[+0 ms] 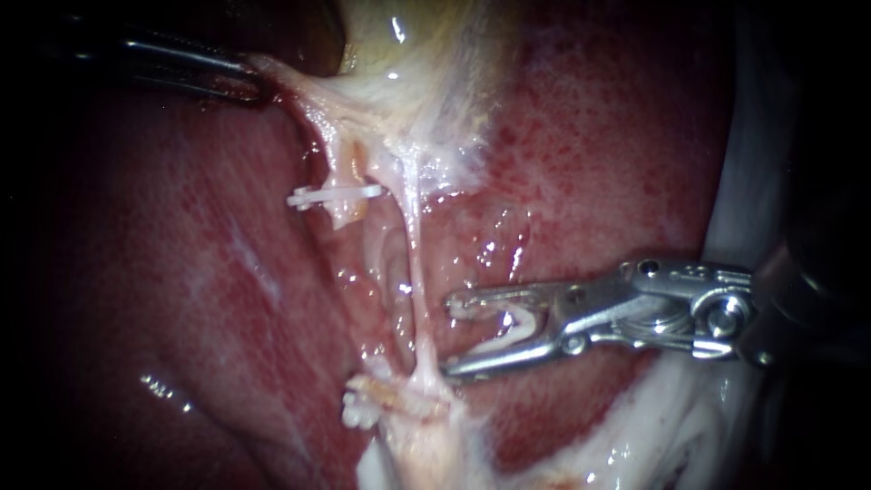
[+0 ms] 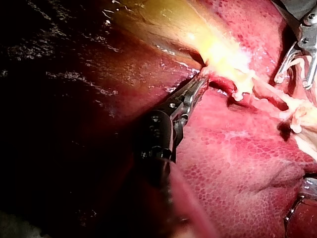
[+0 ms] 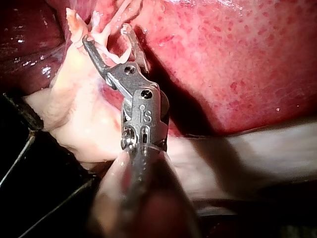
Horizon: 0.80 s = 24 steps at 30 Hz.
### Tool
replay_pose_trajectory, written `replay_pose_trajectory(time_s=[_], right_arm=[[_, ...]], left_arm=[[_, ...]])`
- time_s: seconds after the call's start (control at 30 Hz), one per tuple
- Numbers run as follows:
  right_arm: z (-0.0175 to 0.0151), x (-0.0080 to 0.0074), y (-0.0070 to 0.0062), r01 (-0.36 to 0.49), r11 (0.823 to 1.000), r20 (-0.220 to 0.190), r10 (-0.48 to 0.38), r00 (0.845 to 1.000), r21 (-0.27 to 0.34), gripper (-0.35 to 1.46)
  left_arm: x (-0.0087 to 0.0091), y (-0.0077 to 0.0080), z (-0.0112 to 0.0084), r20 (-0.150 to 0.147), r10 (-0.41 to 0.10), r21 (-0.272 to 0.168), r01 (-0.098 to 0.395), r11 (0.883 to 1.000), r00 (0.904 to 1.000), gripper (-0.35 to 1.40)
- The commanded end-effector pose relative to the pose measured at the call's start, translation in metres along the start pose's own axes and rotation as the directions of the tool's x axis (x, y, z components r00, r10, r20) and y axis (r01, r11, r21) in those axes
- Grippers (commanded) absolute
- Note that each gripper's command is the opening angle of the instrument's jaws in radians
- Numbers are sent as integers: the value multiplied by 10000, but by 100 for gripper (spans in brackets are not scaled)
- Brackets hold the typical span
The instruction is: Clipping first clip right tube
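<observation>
— Endoscope first: where is the right tube (image 1: 415,263)?
— It's a thin pale strand, upright, just off the tips of the right instrument (image 1: 449,336), not between them. The jaws stand wide apart and carry a loaded clip (image 1: 513,328), one leg on each jaw.
— Room?
— Bare liver (image 1: 590,163) above the jaws; a pale lump (image 1: 408,399) just beside the lower tip. The left tube (image 1: 345,172), wearing a set clip (image 1: 331,194), stands near but apart.
— Left wrist view?
— Left instrument (image 2: 198,85), jaws pressed together on the gallbladder (image 2: 188,27) edge.
— Right wrist view?
— Pale strands (image 3: 101,30) at the spread tips; which is the tube, I cannot tell.
</observation>
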Motion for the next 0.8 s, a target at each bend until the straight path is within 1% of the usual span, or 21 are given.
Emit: replay_pose_trajectory(time_s=[0.03,0.13,0.27,0.53,0.7,0.8], right_arm=[[3,-4,4,-37,10000,4,37,10000,-12,48],[12,-10,13,7,10000,-7,-7,10000,-90,49],[26,-13,17,-24,10000,33,24,10000,-7,49],[53,-15,16,-22,9997,155,18,9999,260,49],[66,-14,14,-36,9984,125,29,9999,561,49],[68,-12,9,-56,9972,-24,58,10000,741,49]], left_arm=[[0,0,0,-1,1,-1,-1,10000,10000,-35],[0,0,0,0,1,-1,-1,10000,10000,-35],[0,0,0,0,1,-1,-1,10000,10000,-35],[0,0,0,-1,1,0,-1,10000,10000,-35],[0,0,0,-1,0,1,0,10000,10000,-35],[0,0,0,-1,0,1,0,10000,10000,-35]])
